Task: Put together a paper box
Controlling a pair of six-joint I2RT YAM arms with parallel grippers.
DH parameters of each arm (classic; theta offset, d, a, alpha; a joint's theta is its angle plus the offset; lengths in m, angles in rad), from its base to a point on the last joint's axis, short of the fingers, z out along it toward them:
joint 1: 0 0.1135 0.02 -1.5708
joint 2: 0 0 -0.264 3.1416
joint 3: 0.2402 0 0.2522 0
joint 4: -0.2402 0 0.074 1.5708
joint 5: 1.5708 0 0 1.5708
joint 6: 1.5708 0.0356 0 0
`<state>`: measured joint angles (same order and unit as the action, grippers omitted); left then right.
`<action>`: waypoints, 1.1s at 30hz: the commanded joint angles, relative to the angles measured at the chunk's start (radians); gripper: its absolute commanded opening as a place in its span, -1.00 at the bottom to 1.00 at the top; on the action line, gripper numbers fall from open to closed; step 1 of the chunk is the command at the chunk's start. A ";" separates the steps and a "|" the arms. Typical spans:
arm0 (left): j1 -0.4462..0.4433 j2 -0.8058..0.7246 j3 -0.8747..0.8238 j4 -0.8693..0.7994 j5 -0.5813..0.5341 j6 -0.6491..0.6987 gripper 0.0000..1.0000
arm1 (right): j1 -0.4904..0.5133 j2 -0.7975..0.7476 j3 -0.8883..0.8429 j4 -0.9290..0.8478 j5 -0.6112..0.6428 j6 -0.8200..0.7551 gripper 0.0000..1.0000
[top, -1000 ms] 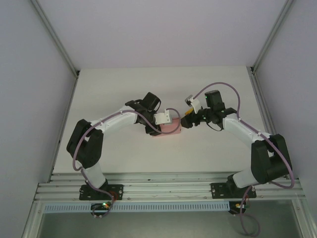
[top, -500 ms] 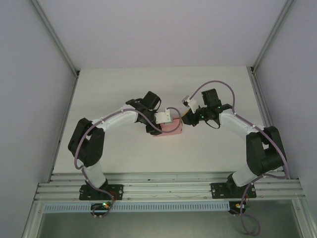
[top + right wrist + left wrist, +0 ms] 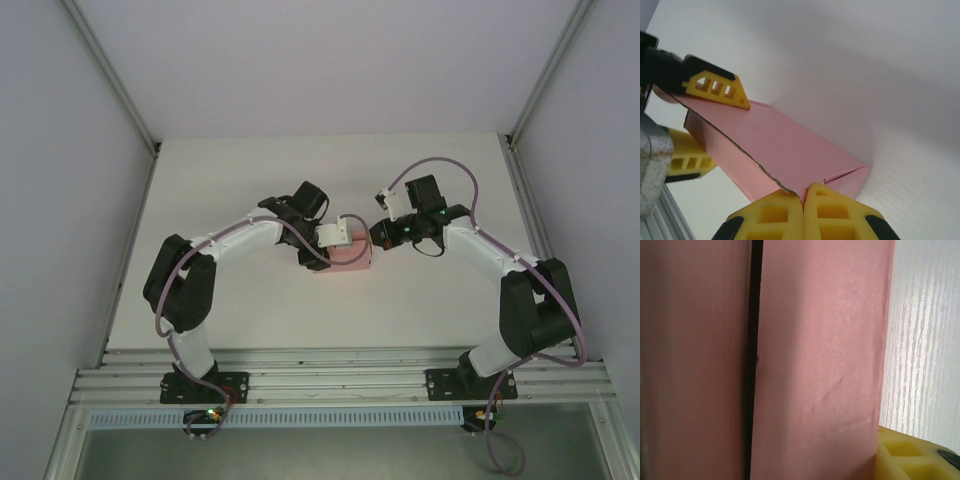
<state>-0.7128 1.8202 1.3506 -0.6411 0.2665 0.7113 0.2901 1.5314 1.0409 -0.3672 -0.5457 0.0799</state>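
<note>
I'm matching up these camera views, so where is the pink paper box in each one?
Top external: paper box near picture centre.
Left wrist: close up, across the left and middle.
Right wrist: from the left edge to lower centre.
Shared landmark: white table beside it.

- The top external view sits high above and behind the arm bases, tilted down toward the far edge of the white tabletop (image 3: pixel 400 300). It is distant and takes in the whole tabletop and both arms.
- The left wrist view is pressed right up against the pink thin-card box (image 3: pixel 815 365), with a strip of tabletop along its right side.
- The right wrist view is low over the tabletop and close, looking past the right end effector (image 3: pixel 803 202) along the box's top.
- All three views share that box, mid-tabletop.
</note>
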 commanded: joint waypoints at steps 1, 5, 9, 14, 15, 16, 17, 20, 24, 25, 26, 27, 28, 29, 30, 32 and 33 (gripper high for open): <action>0.010 0.027 0.021 -0.010 -0.035 -0.017 -0.01 | 0.036 -0.070 0.017 -0.029 -0.048 0.161 -1.00; 0.011 0.028 0.024 -0.009 -0.028 -0.020 -0.01 | 0.040 -0.051 0.026 -0.071 0.019 0.181 -1.00; 0.010 0.030 0.027 -0.011 -0.023 -0.024 -0.02 | 0.044 -0.055 -0.016 -0.027 0.084 0.181 -1.00; 0.009 0.032 0.028 -0.003 -0.019 -0.031 -0.01 | 0.055 -0.083 -0.107 0.073 0.207 0.178 -1.00; 0.010 0.033 0.030 -0.004 -0.018 -0.033 -0.01 | 0.064 -0.091 -0.125 0.097 0.233 0.173 -1.00; 0.010 0.034 0.032 -0.003 -0.016 -0.037 -0.01 | 0.073 -0.102 -0.147 0.124 0.257 0.172 -1.00; 0.010 0.035 0.033 -0.005 -0.014 -0.041 -0.01 | 0.085 -0.113 -0.170 0.162 0.278 0.171 -1.00; 0.010 0.035 0.035 -0.006 -0.012 -0.044 -0.01 | 0.107 -0.130 -0.225 0.246 0.315 0.170 -1.00; 0.007 0.030 0.034 -0.011 -0.012 -0.045 -0.01 | 0.143 -0.181 -0.276 0.302 0.401 0.130 -1.00; 0.007 0.028 0.033 -0.010 -0.012 -0.047 -0.01 | 0.148 -0.185 -0.280 0.297 0.423 0.128 -1.00; 0.008 0.025 0.033 -0.005 -0.012 -0.050 -0.01 | 0.154 -0.190 -0.283 0.290 0.454 0.138 -1.00; 0.007 0.023 0.032 -0.008 -0.010 -0.051 0.00 | 0.158 -0.195 -0.287 0.290 0.475 0.147 -1.00; 0.008 0.022 0.034 -0.006 -0.005 -0.055 0.00 | 0.167 -0.201 -0.298 0.302 0.496 0.162 -1.00; 0.008 0.019 0.033 -0.003 0.000 -0.058 0.01 | 0.175 -0.207 -0.309 0.322 0.515 0.176 -1.00; 0.008 0.019 0.031 -0.001 0.006 -0.062 0.01 | 0.188 -0.211 -0.322 0.346 0.530 0.189 -1.00; 0.006 0.017 0.032 0.003 0.014 -0.065 0.02 | 0.218 -0.221 -0.343 0.387 0.567 0.194 -1.00; 0.007 0.016 0.030 0.004 0.014 -0.064 0.02 | 0.227 -0.224 -0.354 0.406 0.579 0.188 -1.00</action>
<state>-0.7128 1.8328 1.3685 -0.6437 0.2703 0.6914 0.4915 1.3231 0.7254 0.0273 -0.0612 0.2398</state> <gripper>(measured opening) 0.509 0.044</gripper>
